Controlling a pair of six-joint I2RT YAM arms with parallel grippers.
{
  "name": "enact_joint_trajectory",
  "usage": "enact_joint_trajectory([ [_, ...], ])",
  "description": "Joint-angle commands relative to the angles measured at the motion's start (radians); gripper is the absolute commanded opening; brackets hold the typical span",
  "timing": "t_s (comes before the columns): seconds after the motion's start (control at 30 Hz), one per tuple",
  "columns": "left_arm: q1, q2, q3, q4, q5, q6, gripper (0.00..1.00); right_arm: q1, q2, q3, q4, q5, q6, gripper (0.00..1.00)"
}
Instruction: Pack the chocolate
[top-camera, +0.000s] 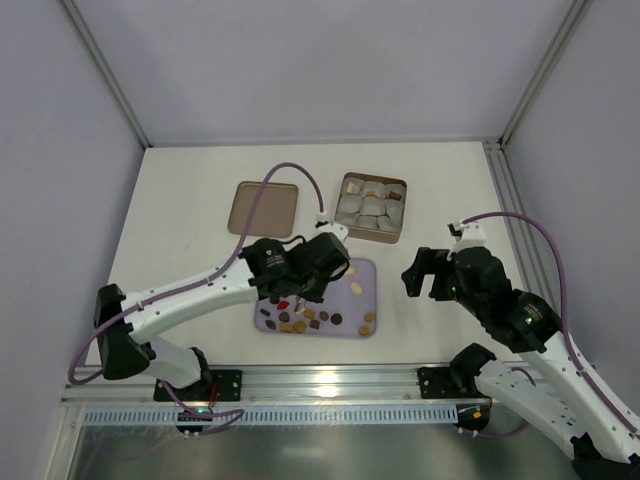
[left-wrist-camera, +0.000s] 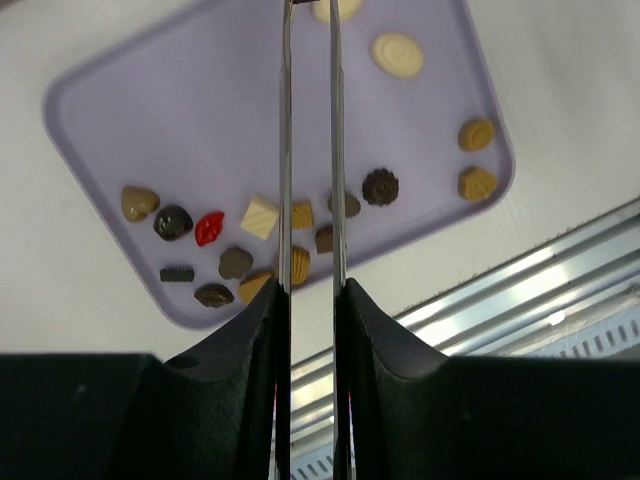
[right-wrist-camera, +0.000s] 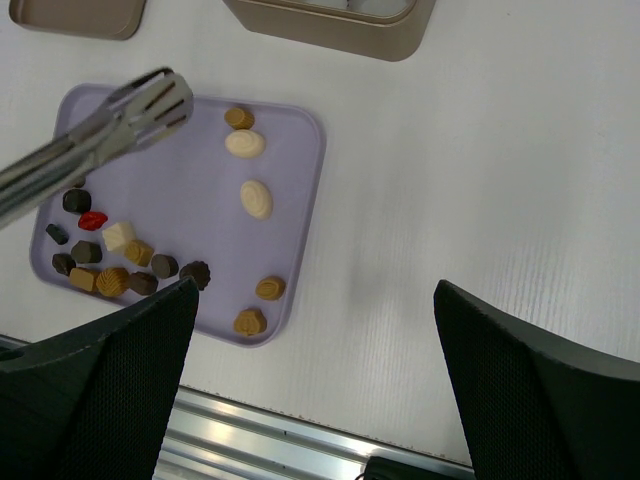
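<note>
Left gripper (left-wrist-camera: 312, 290) is clamping down on metal tongs (left-wrist-camera: 285, 150), both black fingers pressing the handle from either side, and the tong arms are running nearly parallel with only a thin gap between them. In the right wrist view the tong tips (right-wrist-camera: 150, 105) are hovering over the far left corner of the lavender tray (right-wrist-camera: 200, 180), almost pressed together. Left arm is reaching out over the tray in the top view.

The chocolate (left-wrist-camera: 380, 186) is lying loose on the tray. Most pieces are bunching along the near edge: dark brown, tan, one cream cube, and the red piece (left-wrist-camera: 209, 228) among them. Two cream ovals (right-wrist-camera: 256, 198) are sitting further up the tray, apart from the bunch, and a couple of tan pieces are sitting at the near right corner.

Right gripper (top-camera: 422, 272) is hanging over bare table just right of the tray, fingers spread wide and touching nothing.

Gold tin (top-camera: 370, 240) is sitting just beyond the tray with pale grey cup liners (top-camera: 370, 208) filling it. Flat brown lid (top-camera: 263, 207) is lying to the left of the tin, apart from it
</note>
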Motion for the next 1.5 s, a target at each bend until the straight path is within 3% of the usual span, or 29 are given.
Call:
enact_joint_trajectory([
  [0.0,0.073,-0.001,0.122,0.064,0.003,0.084,0.22,-0.002,-0.010,0.009,0.023,-0.002,0.005,1.00],
  [0.27,0.251,0.166,0.363,0.097,0.087,0.228,0.23,-0.002,-0.005,0.013,0.020,0.001,0.002,1.00],
  [0.57,0.326,0.365,0.550,0.108,0.127,0.306,0.25,-0.002,0.001,0.026,0.017,0.012,-0.002,1.00],
  [0.97,0.364,0.523,0.601,0.116,0.147,0.322,0.25,-0.002,-0.002,0.024,0.011,0.019,-0.002,1.00],
  [1.47,0.397,0.590,0.606,0.139,0.150,0.331,0.30,-0.002,-0.002,0.018,0.014,0.019,-0.004,1.00],
])
